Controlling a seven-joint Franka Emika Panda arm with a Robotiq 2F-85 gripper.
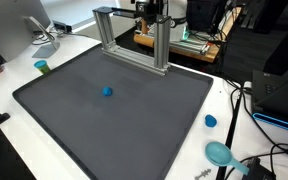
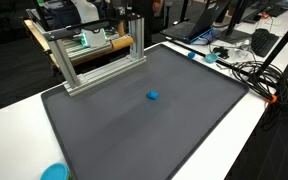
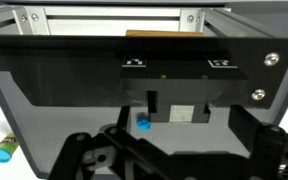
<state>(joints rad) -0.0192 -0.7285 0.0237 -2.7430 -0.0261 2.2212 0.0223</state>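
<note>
- The claw (image 3: 176, 162) shows in the wrist view, at the lower edge of the picture. Its two dark fingers (image 3: 82, 152) stand far apart, so it is wide open and holds nothing.
- The blue piece (image 3: 142, 125) is seen between the fingers, further away, and nothing touches it.
- In both exterior views the blue piece (image 1: 107, 91) (image 2: 153, 96) lies alone on the grey mat (image 1: 134, 130), near its middle and a little toward the edge where the frame stands.
- The mat covers most of the white counter (image 1: 14, 95).
- The metal frame (image 1: 130, 44) (image 2: 96, 52) stands upright at the far edge of the mat. In the wrist view its top bar (image 3: 114, 17) is close to the camera.
- A small blue lump (image 1: 211, 121) lies on the counter just beside one edge of the mat. A teal round thing (image 1: 220, 153) lies nearer that corner of the counter.
- A green cup (image 1: 42, 67) stands on the counter beyond the opposite edge of the mat.
- Cables (image 2: 246, 72) lie along one edge of the counter.
</note>
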